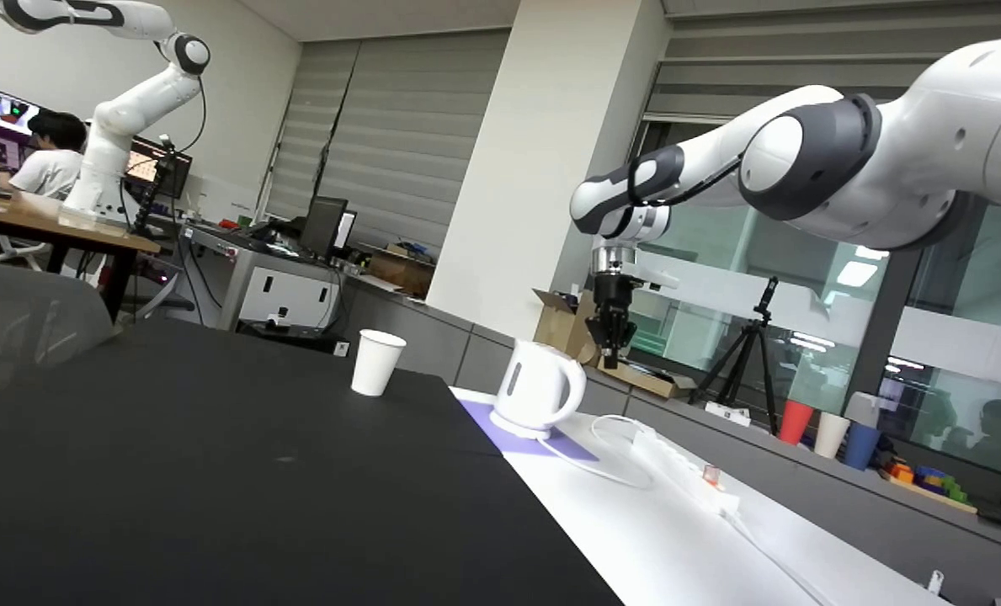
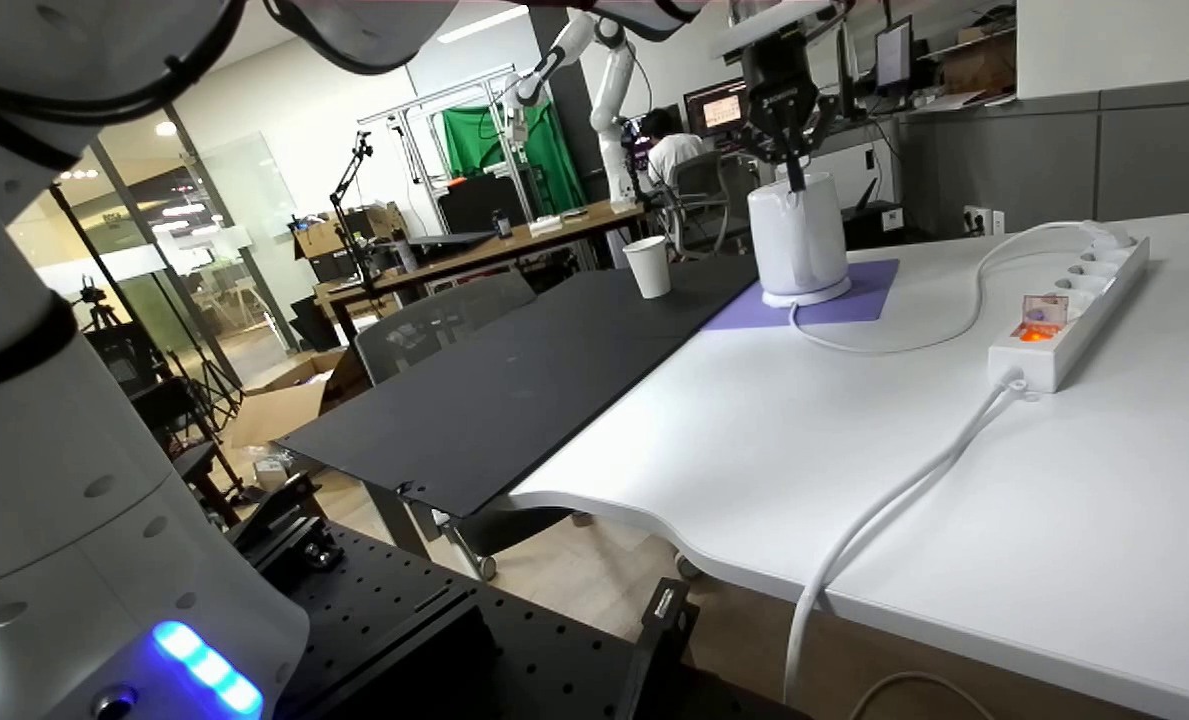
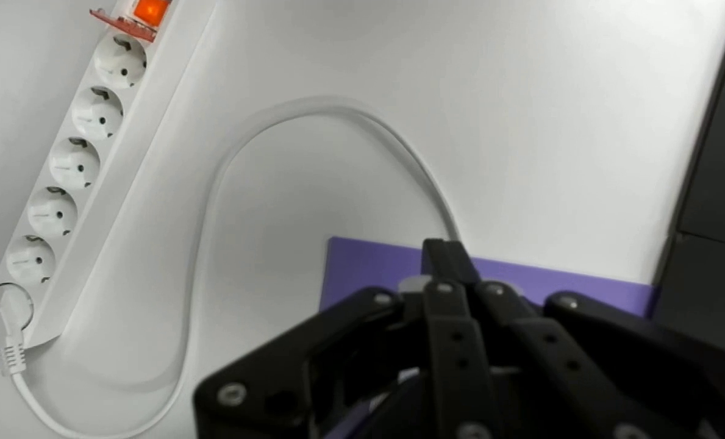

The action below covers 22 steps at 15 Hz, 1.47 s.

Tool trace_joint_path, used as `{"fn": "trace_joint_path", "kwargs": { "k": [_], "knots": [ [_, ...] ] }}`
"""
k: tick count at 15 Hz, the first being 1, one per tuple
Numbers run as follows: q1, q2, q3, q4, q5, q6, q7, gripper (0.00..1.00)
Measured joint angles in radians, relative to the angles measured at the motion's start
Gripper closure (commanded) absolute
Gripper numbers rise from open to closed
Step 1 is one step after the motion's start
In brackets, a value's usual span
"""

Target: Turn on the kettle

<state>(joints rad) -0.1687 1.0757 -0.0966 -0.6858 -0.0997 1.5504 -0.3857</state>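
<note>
The work seems to be at the approach: the press that turns on the kettle (image 1: 534, 387) is, so far as can be judged, not yet made. The kettle stands upright on the purple mat (image 2: 872, 288) on the white counter (image 2: 714, 430), its cord (image 2: 879, 351) running to a strip (image 3: 121, 164) whose rocker (image 3: 150, 11) glows orange, so power is likely at hand. The tool (image 3: 447, 245) hangs pointing down and narrow, its two fingers (image 3: 435, 262) side by side with no gap and nothing between them. In an exterior view it sits above and beside the handle (image 1: 577, 389), apart from it; in the wrist view it hides most of the kettle. No switch on the kettle itself can be made out, nor whether it is on. If the switch is by the handle, the next move calls for bringing the fingers over it, then a gentle push down, the two held together as one blunt tip. A press off centre could slide or tip the kettle, so lining up matters before force goes on; once the switch gives, the push should ease off.
</note>
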Motion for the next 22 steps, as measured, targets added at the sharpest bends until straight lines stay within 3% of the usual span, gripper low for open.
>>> {"fn": "trace_joint_path", "kwargs": {
  "k": [22],
  "knots": [
    [0.009, 0.026, 0.026, 0.002, 0.004, 0.145, -0.011, 1.00]
  ]
}}
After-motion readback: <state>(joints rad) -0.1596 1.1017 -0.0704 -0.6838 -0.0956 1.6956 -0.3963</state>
